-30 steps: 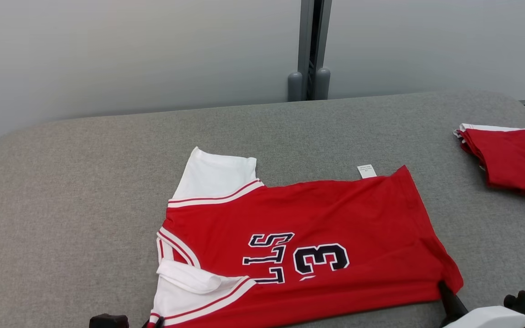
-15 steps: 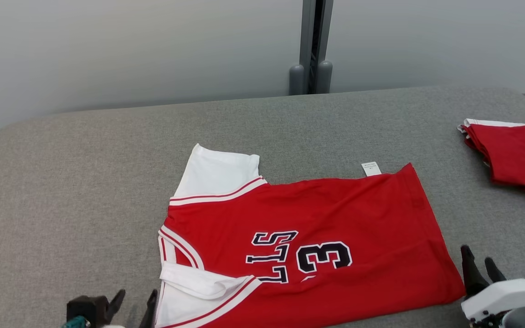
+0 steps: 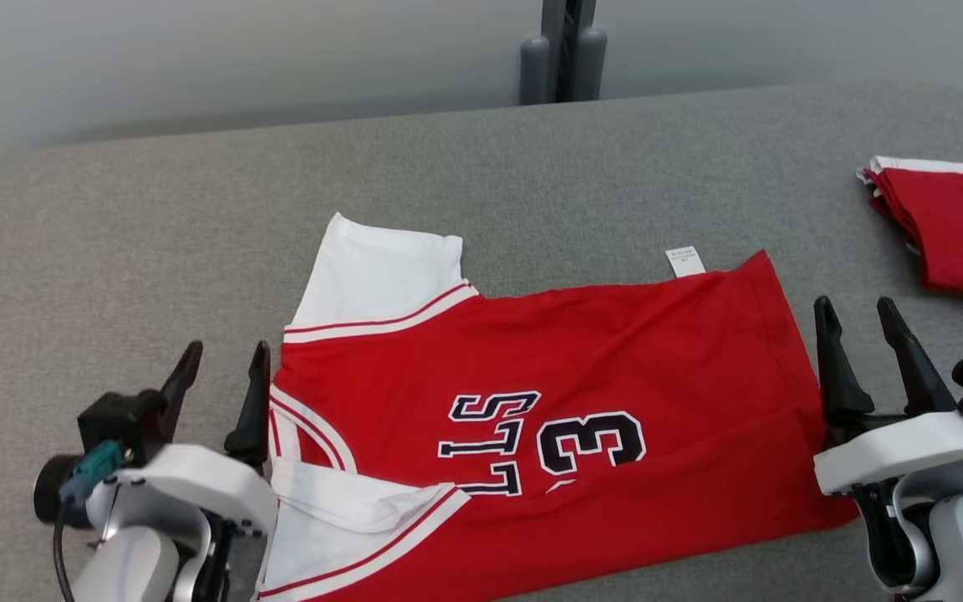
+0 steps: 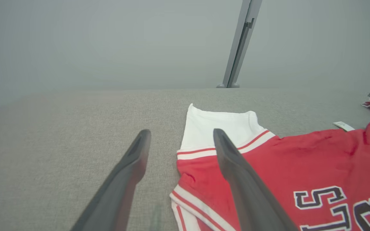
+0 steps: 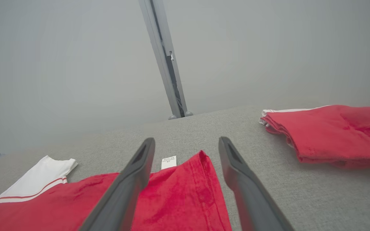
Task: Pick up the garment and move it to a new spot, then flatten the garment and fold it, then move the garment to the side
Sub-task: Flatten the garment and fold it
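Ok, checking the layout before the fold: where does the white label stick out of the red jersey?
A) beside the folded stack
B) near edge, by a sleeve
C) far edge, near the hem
C: the label pokes past the far edge of the jersey, by its hem corner.

Ends in two long, dark, tapering fingers [image 3: 835,372] on both left tool [image 3: 226,353] and right tool [image 3: 854,309]. Wears glossy white shells [image 3: 197,483] behind them. Carries a black block [image 3: 118,415], teal plug [image 3: 97,461] and black cable [image 3: 56,552] at left.
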### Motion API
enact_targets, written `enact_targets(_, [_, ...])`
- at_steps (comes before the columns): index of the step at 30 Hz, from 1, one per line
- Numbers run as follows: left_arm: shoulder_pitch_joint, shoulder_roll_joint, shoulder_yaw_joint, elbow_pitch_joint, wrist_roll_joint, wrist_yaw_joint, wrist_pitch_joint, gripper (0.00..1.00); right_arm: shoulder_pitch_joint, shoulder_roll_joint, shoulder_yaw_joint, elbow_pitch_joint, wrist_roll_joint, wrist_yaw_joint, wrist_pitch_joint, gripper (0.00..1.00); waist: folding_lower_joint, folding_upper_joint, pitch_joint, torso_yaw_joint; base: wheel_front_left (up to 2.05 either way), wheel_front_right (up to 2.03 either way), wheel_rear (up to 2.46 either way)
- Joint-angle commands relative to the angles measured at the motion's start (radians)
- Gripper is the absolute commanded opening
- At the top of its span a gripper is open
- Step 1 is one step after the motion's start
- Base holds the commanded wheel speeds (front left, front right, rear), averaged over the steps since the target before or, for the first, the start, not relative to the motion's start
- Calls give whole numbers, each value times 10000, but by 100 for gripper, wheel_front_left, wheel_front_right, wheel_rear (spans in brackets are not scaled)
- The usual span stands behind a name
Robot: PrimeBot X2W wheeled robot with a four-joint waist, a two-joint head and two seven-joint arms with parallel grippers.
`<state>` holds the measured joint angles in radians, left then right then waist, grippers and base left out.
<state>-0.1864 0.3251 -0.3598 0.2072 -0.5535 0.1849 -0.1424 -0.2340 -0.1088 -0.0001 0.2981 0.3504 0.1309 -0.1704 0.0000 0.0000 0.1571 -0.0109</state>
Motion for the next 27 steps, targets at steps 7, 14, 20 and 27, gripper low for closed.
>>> enact_targets(7, [-2280,285,-235,1354,487,-340,600,100,-50,367,195,-2008,-854,-3,579,100,0,0,1613,-787,0,0,0])
enact_targets(14, [-4448,605,-425,2978,917,-541,1359,100,-181,529,663,-3232,-1206,-4,829,100,0,0,2644,-1488,0,0,0])
enact_targets(20, [-5866,712,-653,4361,1218,-670,1842,100,-210,562,986,-3663,-1114,-4,756,100,0,0,3126,-1915,0,0,0])
enact_targets(27, [-6579,769,-933,5299,1445,-939,1898,100,-145,564,1065,-3534,-870,-4,571,100,0,0,3260,-2137,0,0,0])
